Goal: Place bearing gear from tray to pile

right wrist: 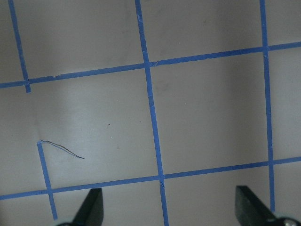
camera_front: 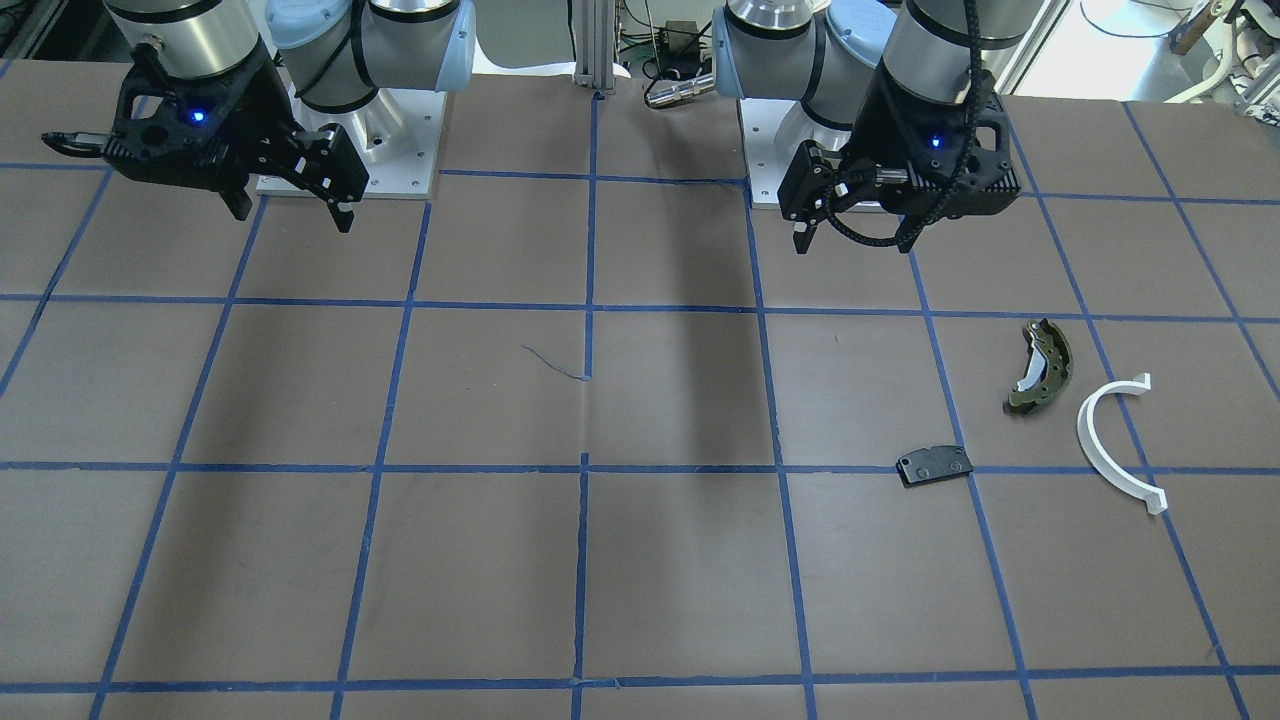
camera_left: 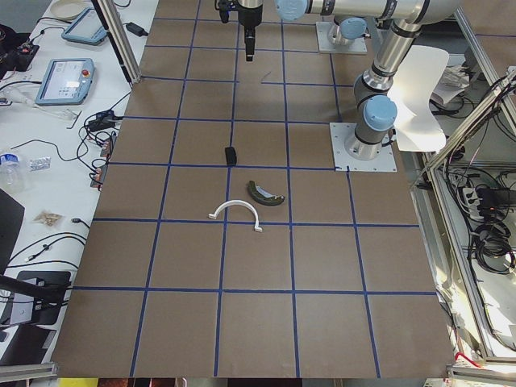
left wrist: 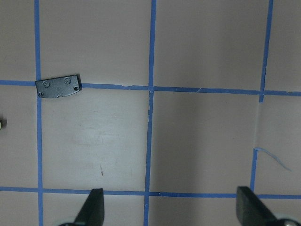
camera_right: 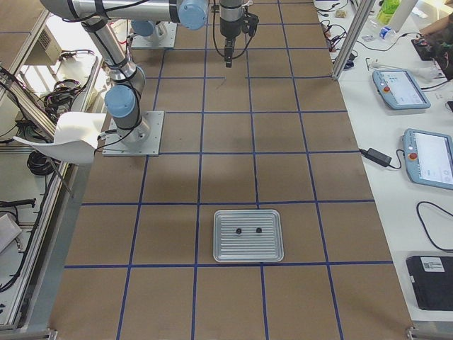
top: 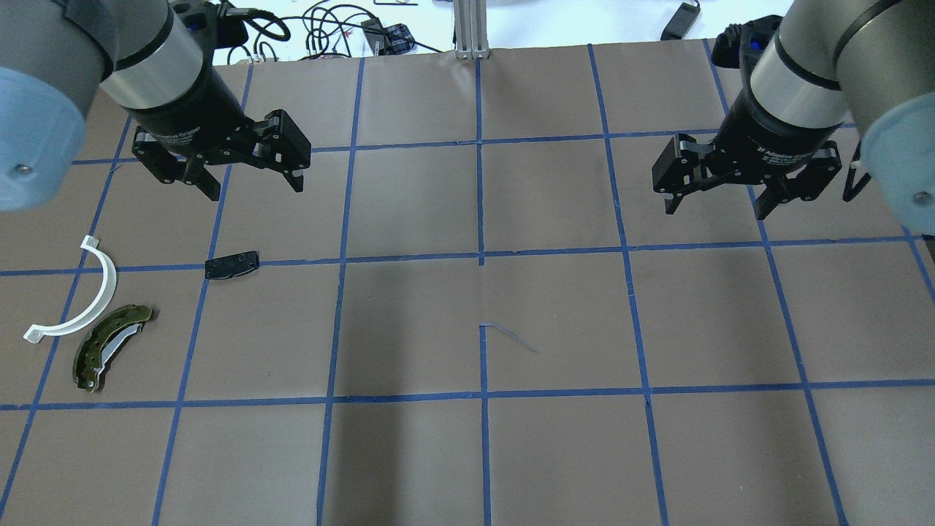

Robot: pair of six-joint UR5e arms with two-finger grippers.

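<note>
The silver tray (camera_right: 249,251) shows only in the exterior right view, at the table's end on my right; two small dark parts (camera_right: 238,231) lie on it, too small to identify. The pile lies on my left: an olive brake shoe (top: 109,345), a white half-ring arc (top: 109,285) and a flat black pad (top: 231,264). The pad also shows in the left wrist view (left wrist: 59,86). My left gripper (top: 256,188) is open and empty, high above the table short of the pad. My right gripper (top: 716,210) is open and empty above bare table.
The brown table surface (top: 482,453) is divided by blue tape lines. Cables and a metal post (top: 471,29) sit past the far edge. Operator desks with tablets (camera_right: 396,88) line the far side.
</note>
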